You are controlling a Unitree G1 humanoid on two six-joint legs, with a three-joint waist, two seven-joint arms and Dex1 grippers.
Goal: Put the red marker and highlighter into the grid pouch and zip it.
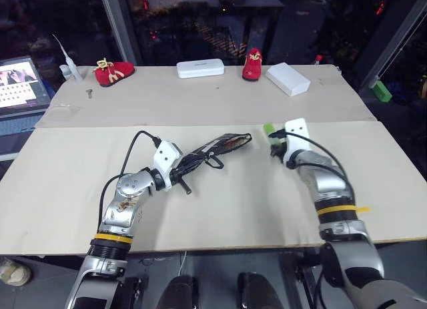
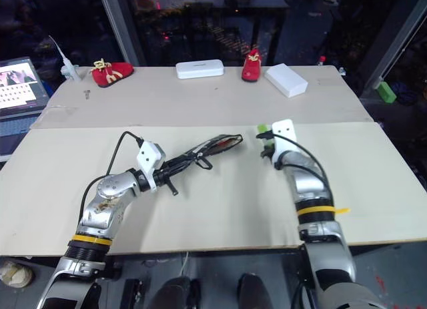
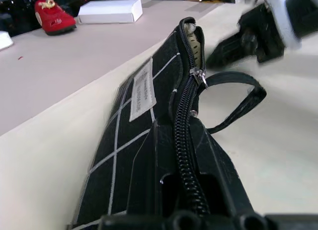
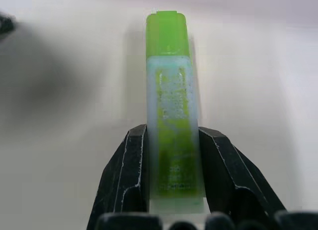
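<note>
Right wrist: fingers clamping highlighter

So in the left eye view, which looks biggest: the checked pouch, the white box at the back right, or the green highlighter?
1. Grid pouch, held in the left pincer.
2. White box, though it sits farther back, so the gap is unsure.
3. Highlighter, partly hidden in the right pincer.

Pale beige counter, seam across middle. Dark glass windows behind, dim reflections. Laptop lit at far left edge. Two white boxes and red shoes along far side.
</note>
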